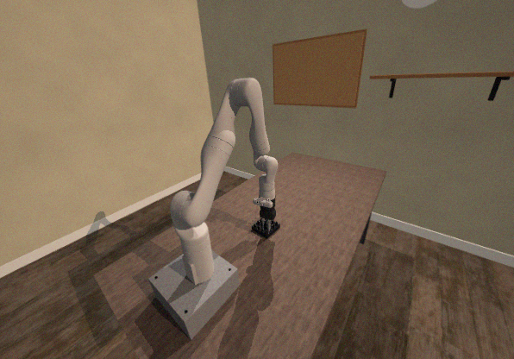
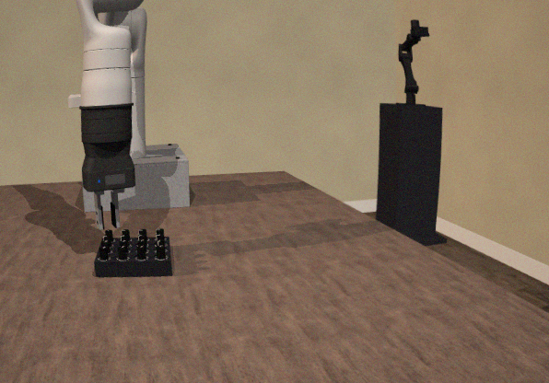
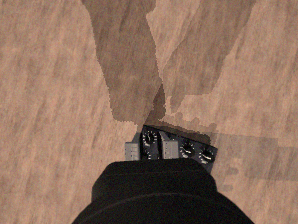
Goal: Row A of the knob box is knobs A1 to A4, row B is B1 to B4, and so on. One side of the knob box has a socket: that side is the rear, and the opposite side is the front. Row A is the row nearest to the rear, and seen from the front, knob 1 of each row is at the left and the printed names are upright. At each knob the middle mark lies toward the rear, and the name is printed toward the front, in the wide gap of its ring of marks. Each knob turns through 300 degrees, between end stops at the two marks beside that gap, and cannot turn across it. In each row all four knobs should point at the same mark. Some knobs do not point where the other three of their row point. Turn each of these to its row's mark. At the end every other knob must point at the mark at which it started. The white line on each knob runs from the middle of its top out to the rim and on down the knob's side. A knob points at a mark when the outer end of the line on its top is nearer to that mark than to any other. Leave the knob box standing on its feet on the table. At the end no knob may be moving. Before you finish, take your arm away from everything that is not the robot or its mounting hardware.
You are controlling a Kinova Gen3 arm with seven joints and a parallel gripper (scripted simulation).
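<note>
The knob box (image 1: pixel 260 233) (image 2: pixel 134 268) (image 3: pixel 214 149), a low black block topped with rows of upright black knobs (image 2: pixel 142 252) (image 3: pixel 187 150), stands level on the brown wood-grain table (image 1: pixel 323 197) (image 2: pixel 299 302) (image 3: pixel 50 75), directly below the hand. The hand, a black two-finger gripper with pale grey fingers (image 1: pixel 266 223) (image 2: pixel 108 226), points down with its fingers moderately apart and nothing held between them. In the exterior view the fingertips are just above the knobs at one side of the box, apart from them. In the wrist view a corner knob with a white ring of marks (image 3: pixel 150 138) shows between the fingers, but lower down; other knobs lie beyond one finger, and the gripper's body hides much of the box.

How much is done cannot be told: white lines and marks catch the light on a few knobs, yet they are too small to read against one another, and neither the printed names nor the socket can be made out. No knob is in the grip, so whatever turning is left still needs a descent. The step in hand looks like lining up over a knob near that corner. Next, the fingers should come straight down astride the chosen knob, clear of its close neighbours, then narrow on it before any twist.
</note>
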